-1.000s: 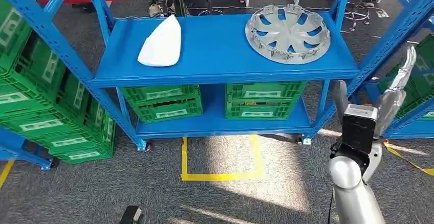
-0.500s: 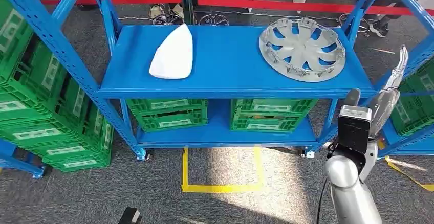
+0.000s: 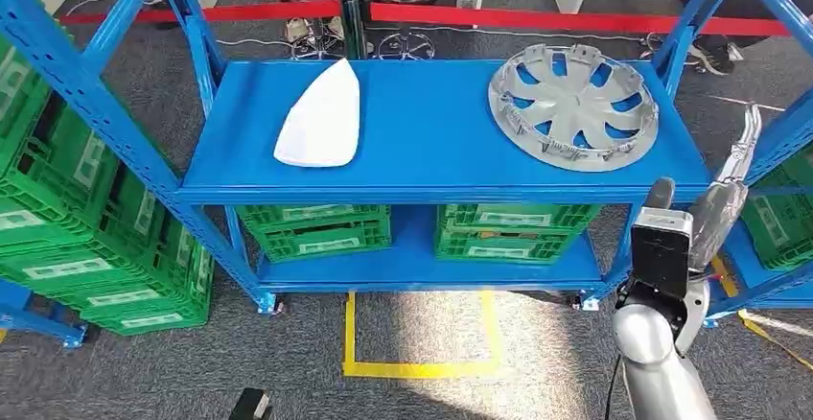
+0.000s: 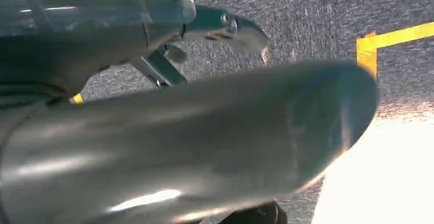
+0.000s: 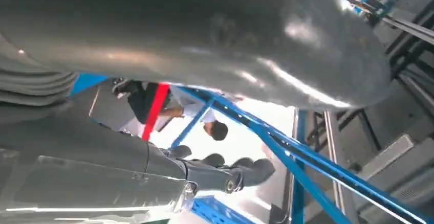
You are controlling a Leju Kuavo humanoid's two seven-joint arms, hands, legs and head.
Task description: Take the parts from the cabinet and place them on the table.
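the left hand hangs empty over grey carpet with yellow tape.

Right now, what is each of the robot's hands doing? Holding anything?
Left hand: open, holding nothing, hanging over the carpet.
Right hand: open, fingers stretched out, holding nothing, raised beside the blue rack.

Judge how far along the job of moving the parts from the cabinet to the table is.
Nothing looks done: the silver spoked wheel cover and the white curved plastic panel both lie on the blue metal shelf. In hand: nothing; the right hand is raised beside the shelf's right end, empty, fingers extended. Left: grasping and carrying both parts. No table is in view.
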